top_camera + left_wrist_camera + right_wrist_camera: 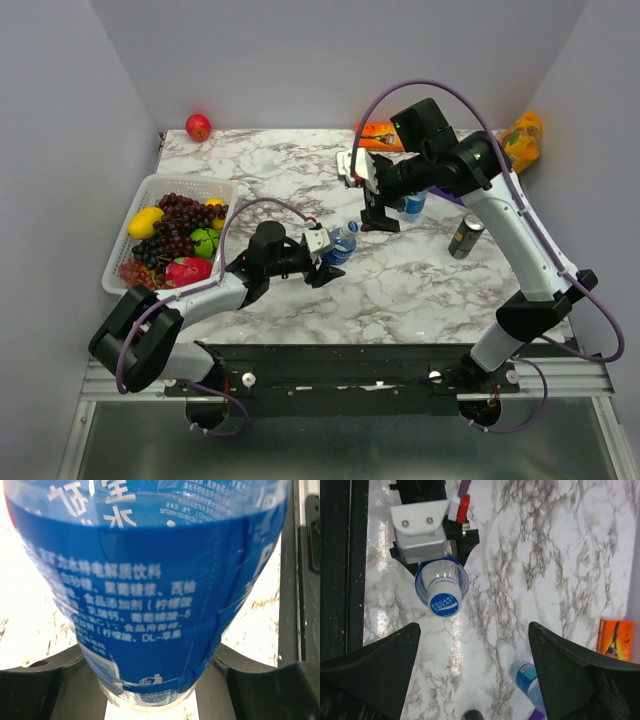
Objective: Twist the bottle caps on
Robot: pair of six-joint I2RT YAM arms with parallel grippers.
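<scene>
Left pincer (150, 677) gripping a blue-labelled bottle (342, 243) at the middle of the top view, blue cap (443, 604) sitting on its neck, right pincer (474, 630) hovering wide open above it, second bottle (413, 203) resting on the surface (280, 170), upper right of centre

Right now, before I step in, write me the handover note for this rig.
Left claw: shut on the first bottle, holding it upright.
Right claw: open and empty, hovering above that bottle.
Done: a blue cap sits on the first bottle's neck. How tight it is cannot be told.
Second bottle: farther back, partly hidden. Whether it is capped is unclear.
Left: probably tighten or check the first cap, then see to the second bottle.
</scene>
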